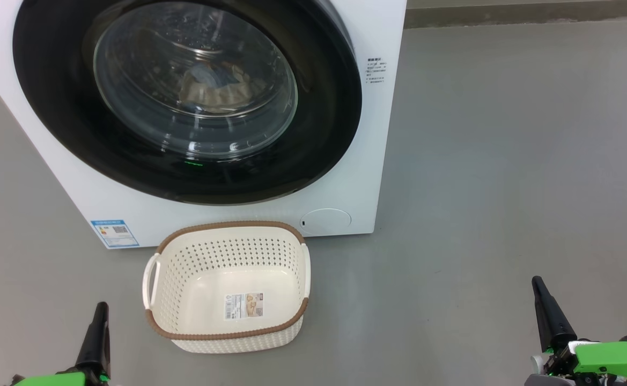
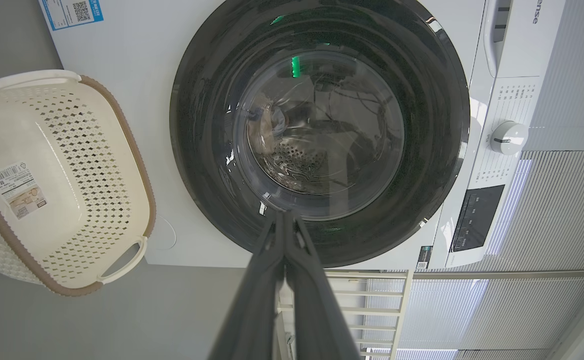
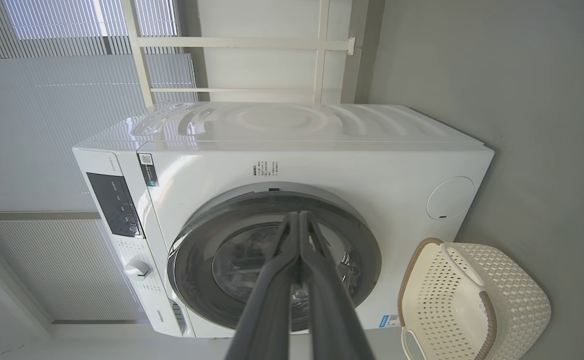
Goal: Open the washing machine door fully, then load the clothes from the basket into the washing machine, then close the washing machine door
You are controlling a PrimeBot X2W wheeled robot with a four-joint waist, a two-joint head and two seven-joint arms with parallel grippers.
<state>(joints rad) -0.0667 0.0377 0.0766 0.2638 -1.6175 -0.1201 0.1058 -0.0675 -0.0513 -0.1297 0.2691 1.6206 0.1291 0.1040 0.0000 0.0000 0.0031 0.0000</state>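
Low at left, the left gripper (image 1: 101,306) is held pressed together, empty. The basket (image 1: 227,252) stands empty; the clothes (image 1: 222,90), soft and light, are seen behind the shut washing machine door (image 1: 184,136), likely slippery, best hooked at its rim edge. The right gripper (image 1: 537,282) is likewise pressed together.

Bright, even daylight, in through blinds (image 3: 47,125) behind washing machine (image 3: 321,165). Soft, faint shadows on floor (image 1: 506,161). Glare streaks plus green reflection on washing machine door (image 1: 184,102) glass. Sharp in head view; fisheye bending toward wrist-view edges.
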